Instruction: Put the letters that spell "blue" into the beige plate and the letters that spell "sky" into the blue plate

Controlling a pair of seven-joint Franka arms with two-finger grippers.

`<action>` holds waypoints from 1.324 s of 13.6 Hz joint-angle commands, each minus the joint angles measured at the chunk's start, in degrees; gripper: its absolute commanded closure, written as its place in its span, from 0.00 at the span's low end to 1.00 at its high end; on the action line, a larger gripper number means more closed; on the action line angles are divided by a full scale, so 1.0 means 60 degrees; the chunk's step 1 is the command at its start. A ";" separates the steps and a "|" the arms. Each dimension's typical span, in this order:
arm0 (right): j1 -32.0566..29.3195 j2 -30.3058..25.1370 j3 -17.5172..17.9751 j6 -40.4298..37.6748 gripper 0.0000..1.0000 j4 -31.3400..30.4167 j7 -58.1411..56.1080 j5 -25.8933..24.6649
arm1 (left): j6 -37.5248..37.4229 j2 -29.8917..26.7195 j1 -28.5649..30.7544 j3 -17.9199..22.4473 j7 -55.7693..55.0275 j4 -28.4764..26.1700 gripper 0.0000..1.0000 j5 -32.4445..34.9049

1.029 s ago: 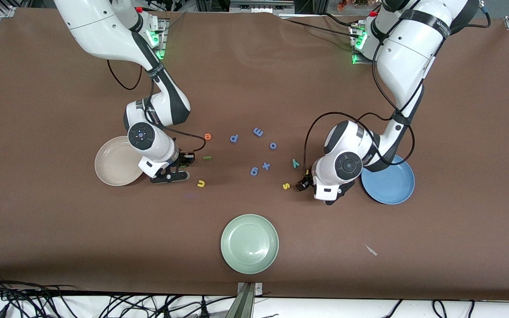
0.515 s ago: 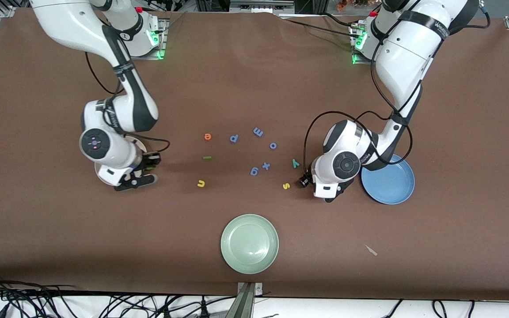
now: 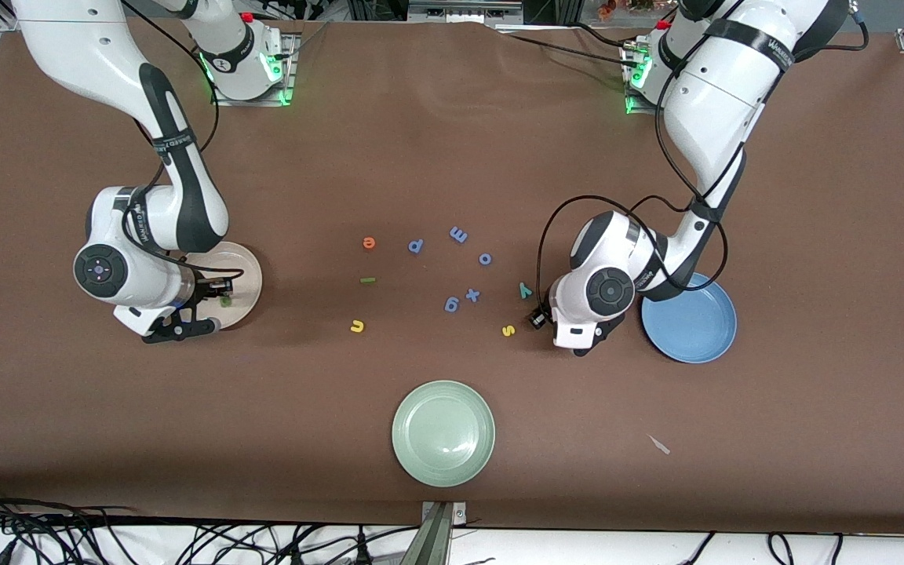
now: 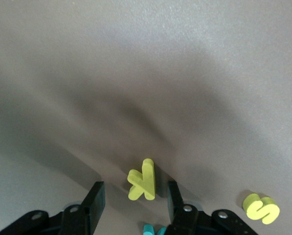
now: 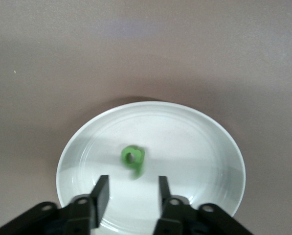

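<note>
Front view: right gripper [image 3: 199, 312] is over the beige plate [image 3: 248, 276], at the right arm's end of the table. Left gripper [image 3: 540, 316] is low at the table between yellow s [image 3: 508, 330] and blue plate [image 3: 691, 322], which holds no letters. Still loose mid-table: orange e [image 3: 369, 242], green l [image 3: 367, 280], yellow u [image 3: 356, 326], teal y [image 3: 525, 290], plus periwinkle distractor letters [image 3: 452, 304].

Left wrist view: fingers [image 4: 95, 201] spread either side of yellow k [image 4: 143, 180], which lies flat on the table; not pinching yet, gaps on both sides. Looks like a light, soft foam piece, lying flat; best pinched by its side edges.

Right wrist view: fingers [image 5: 101, 192] apart, holding nothing; green b [image 5: 133, 157] lies in the plate, free of both. 1 of 4 "blue" letters placed, 0 of 3 "sky".
</note>
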 commanded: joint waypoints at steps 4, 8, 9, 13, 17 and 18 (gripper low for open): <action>0.0153 0.0212 0.0683 -0.0070 0.00 0.0738 0.1506 0.0934 | 0.0141 -0.0183 0.0027 0.0027 -0.0027 -0.0056 0.93 0.0226; 0.0168 0.0842 0.1518 -0.0070 0.00 0.1792 0.3349 0.1127 | -0.0442 -0.0592 0.0144 0.0115 0.0441 0.0017 0.93 0.0838; 0.0168 0.1047 0.1766 -0.0041 0.00 0.2114 0.3906 0.1127 | -0.0837 -0.0739 0.0290 0.0100 0.0471 0.0104 0.93 0.1291; 0.0356 0.1969 0.2427 0.0047 0.00 0.3315 0.5856 0.1054 | -0.2126 -0.1106 0.1152 0.0100 0.2559 0.0106 0.92 0.1691; 0.0900 0.2541 0.2384 0.0529 0.00 0.3655 0.6870 0.0951 | -0.2950 -0.1282 0.2280 0.0144 0.4553 -0.0026 0.90 0.1691; 0.0958 0.2673 0.2369 0.0661 0.00 0.3670 0.6943 0.0937 | -0.2936 -0.1268 0.2617 0.0144 0.5065 -0.0128 0.88 0.1706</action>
